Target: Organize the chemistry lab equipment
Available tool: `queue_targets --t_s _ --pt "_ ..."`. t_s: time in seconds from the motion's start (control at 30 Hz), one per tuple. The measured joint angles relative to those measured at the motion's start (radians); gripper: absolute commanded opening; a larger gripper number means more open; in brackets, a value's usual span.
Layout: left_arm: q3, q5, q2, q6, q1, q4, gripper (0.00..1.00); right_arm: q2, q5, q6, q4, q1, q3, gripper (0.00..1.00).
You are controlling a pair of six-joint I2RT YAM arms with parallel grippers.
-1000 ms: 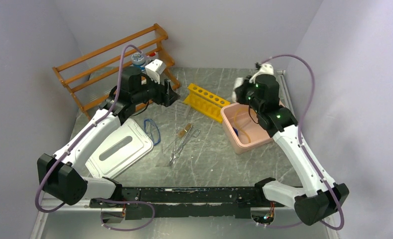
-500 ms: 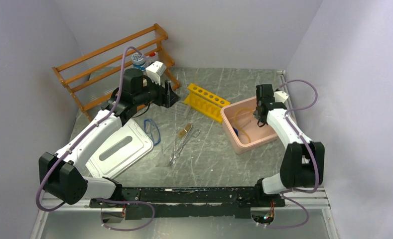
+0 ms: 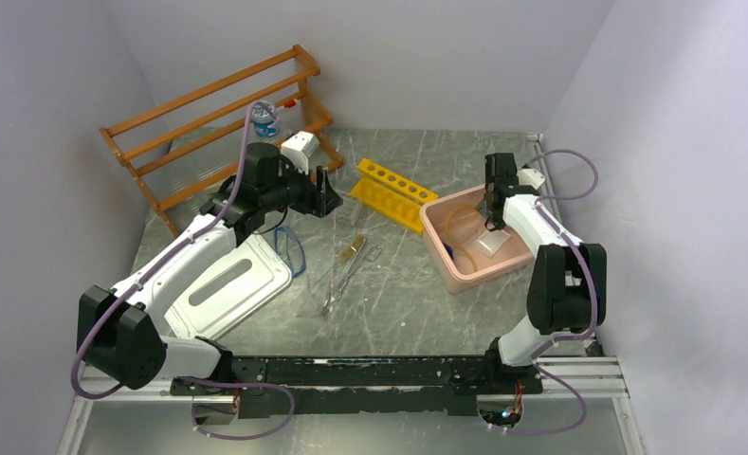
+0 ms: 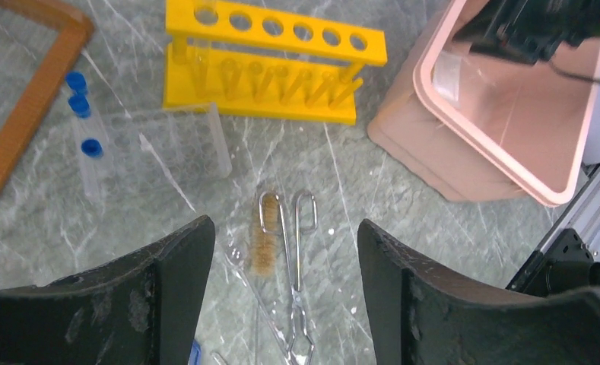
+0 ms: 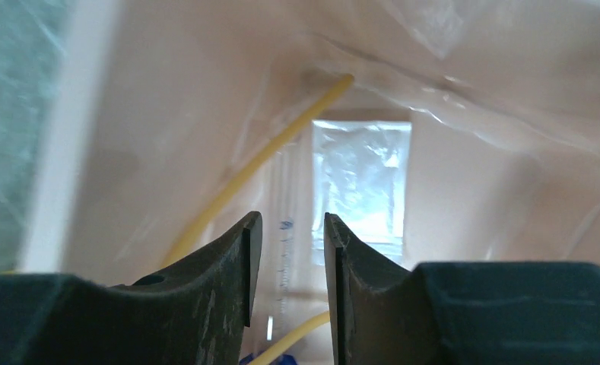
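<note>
Inside the bin (image 3: 436, 245), the right gripper (image 5: 289, 228) hangs with its jaws a little apart and nothing between them. The packet (image 5: 361, 182) lies flat on the bin floor just beyond its tips, beside the hose (image 5: 258, 160) that runs slanting along the bin wall.

The drop looks done, so the step in hand is the way out. The gripper should rise straight up until its fingers clear the bin rim, and only then swing away. The jaws should stay parted so they catch neither hose nor packet.

Left of the bin, the left gripper (image 4: 285, 228) hovers wide open and empty above the tweezers (image 4: 296, 281). The tubes (image 4: 160, 141) lie farther left of the bin, and the cord (image 3: 291, 248) farther left again. These loose pieces are not yet in the bin, so much of the sorting seems left.
</note>
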Motion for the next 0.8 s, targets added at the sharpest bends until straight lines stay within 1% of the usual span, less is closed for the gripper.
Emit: queue_targets --t_s 0.17,0.27,0.33,0.47,0.53,0.67,0.73,0.8 --pt "-0.039 -0.037 0.009 -0.008 -0.031 -0.034 0.73 -0.034 -0.002 -0.005 -0.003 0.001 0.048 0.39" --pt "-0.058 -0.065 0.03 -0.016 -0.064 -0.055 0.7 -0.074 0.003 -0.01 -0.016 0.014 0.065 0.39" --pt "-0.069 -0.079 0.052 -0.023 -0.086 -0.068 0.64 -0.095 0.01 -0.015 -0.027 0.035 0.081 0.39" --pt "-0.08 -0.108 0.13 -0.039 -0.129 -0.114 0.45 -0.136 0.028 -0.025 -0.035 0.108 0.12 0.39" --pt "-0.09 -0.116 0.168 -0.047 -0.145 -0.138 0.38 -0.163 0.036 -0.035 -0.032 0.143 0.132 0.39" --pt "-0.131 -0.127 0.219 -0.064 -0.167 -0.187 0.33 -0.223 0.051 -0.061 -0.023 0.199 0.145 0.39" --pt "-0.143 -0.135 0.232 -0.071 -0.174 -0.212 0.33 -0.247 0.051 -0.069 -0.016 0.206 0.145 0.39" --pt "-0.145 -0.14 0.248 -0.075 -0.176 -0.232 0.31 -0.261 0.051 -0.07 -0.012 0.209 0.145 0.38"
